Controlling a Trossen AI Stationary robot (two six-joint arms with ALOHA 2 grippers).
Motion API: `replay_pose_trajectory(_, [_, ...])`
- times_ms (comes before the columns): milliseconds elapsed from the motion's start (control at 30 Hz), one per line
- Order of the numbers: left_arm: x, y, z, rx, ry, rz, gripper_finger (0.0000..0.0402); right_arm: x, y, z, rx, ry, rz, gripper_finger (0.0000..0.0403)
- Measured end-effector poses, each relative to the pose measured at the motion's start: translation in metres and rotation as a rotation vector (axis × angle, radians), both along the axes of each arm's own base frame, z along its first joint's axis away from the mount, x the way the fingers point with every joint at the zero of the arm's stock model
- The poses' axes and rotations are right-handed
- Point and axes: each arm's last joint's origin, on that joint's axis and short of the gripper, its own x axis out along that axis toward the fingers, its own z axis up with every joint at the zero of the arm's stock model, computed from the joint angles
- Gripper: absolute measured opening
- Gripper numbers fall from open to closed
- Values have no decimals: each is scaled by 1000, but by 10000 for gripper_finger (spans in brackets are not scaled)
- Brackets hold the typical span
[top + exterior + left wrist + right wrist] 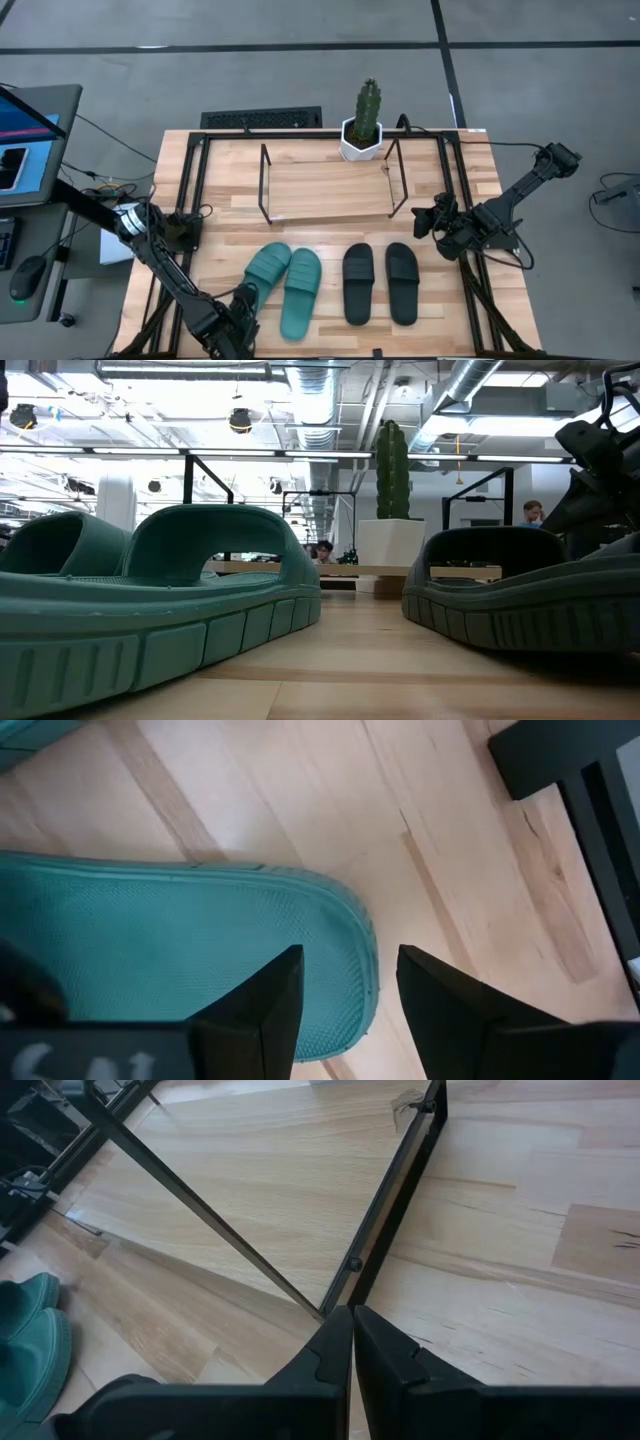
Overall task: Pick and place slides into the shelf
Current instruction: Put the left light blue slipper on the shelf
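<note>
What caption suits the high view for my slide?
Left pincer open at a teal slide's heel; black pair waits, shelf empty, right pincer shut.

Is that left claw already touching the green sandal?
Cannot tell. In the left wrist view the open left gripper straddles the heel edge of the teal slide, but no contact or gap shows plainly.

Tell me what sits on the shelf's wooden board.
Nothing: the shelf board lies bare. All four slides lie on the table in front of it. The potted cactus stands behind it, not on it.

Overhead view and table-level view, both on the teal slides nearby.
</note>
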Motion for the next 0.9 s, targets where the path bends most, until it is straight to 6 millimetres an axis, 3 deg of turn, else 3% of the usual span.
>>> replay_pose_trajectory(467, [6, -10, -44, 88, 35, 67, 153, 0, 0, 0, 13, 7, 5, 8])
replay_pose_trajectory(767, [7, -12, -47, 106, -7, 123, 152, 0, 0, 0, 15, 8, 6, 8])
replay_pose_trajectory(900, [7, -11, -47, 113, -13, 133, 118, 0, 0, 0, 15, 8, 6, 8])
